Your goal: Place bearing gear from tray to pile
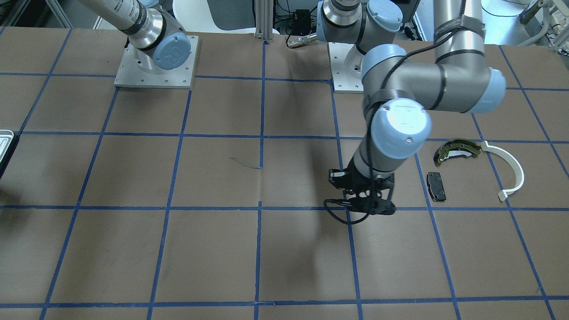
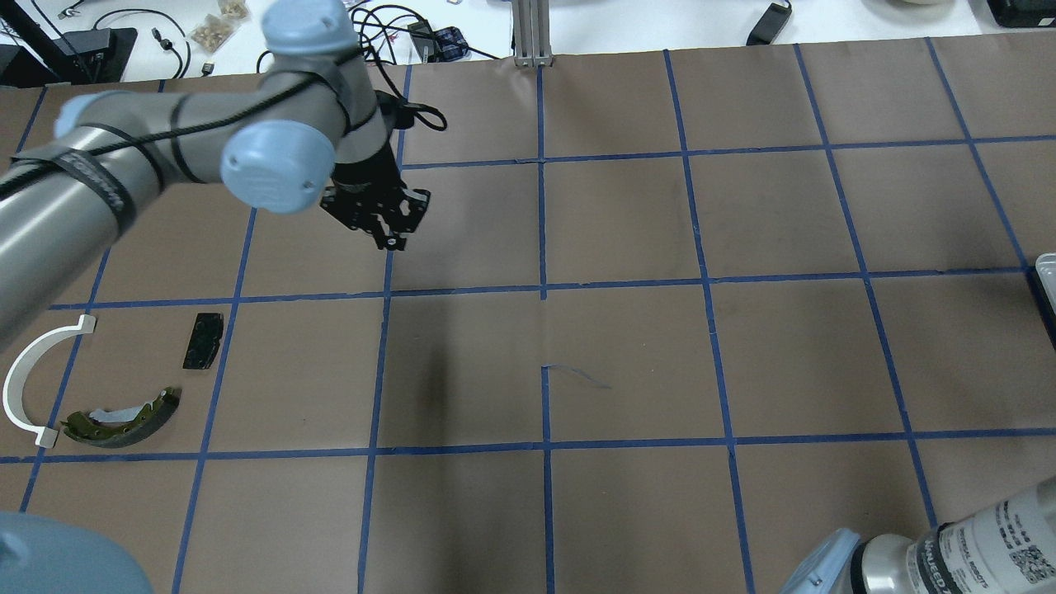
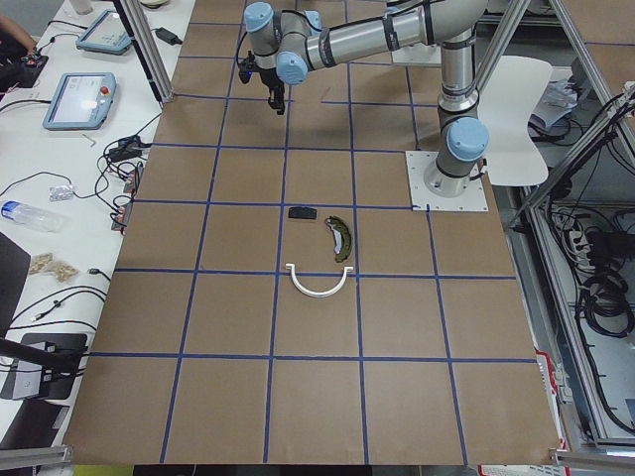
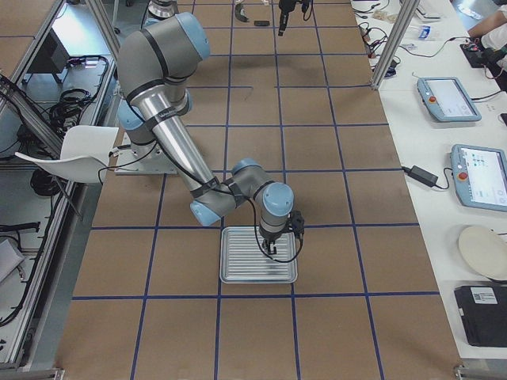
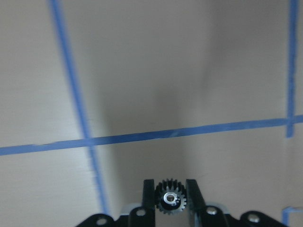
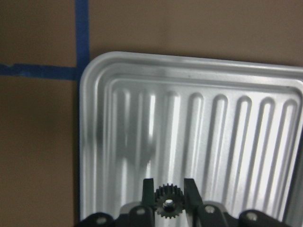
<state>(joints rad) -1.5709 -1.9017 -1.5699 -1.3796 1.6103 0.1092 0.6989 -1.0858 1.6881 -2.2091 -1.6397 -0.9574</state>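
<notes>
Across table [image 1: 222,249], well apart: tray [image 4: 238,277] and pile [image 2: 203,340]. Over tray's corner, with right gripper [image 6: 169,189], clamps a gear [image 6: 169,205]. Near pile, above bare paper, with left gripper [image 5: 170,188], pinches second gear [image 5: 170,199].

Broad bare table [image 2: 627,355] between tray [image 4: 238,265] and pile [image 1: 458,151] (crossed by flat blue tape [image 2: 542,223]); within the pile, open gap between black pad [image 2: 203,340] and brake shoe [image 2: 124,417], white arc [image 2: 25,371] hugging the shoe's tip.

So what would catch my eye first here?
The left tool pinches a tiny black gear over the brown table; the right tool pinches another gear over a ribbed silver tray. A white arc, olive brake shoe and black pad lie by the left arm.
</notes>
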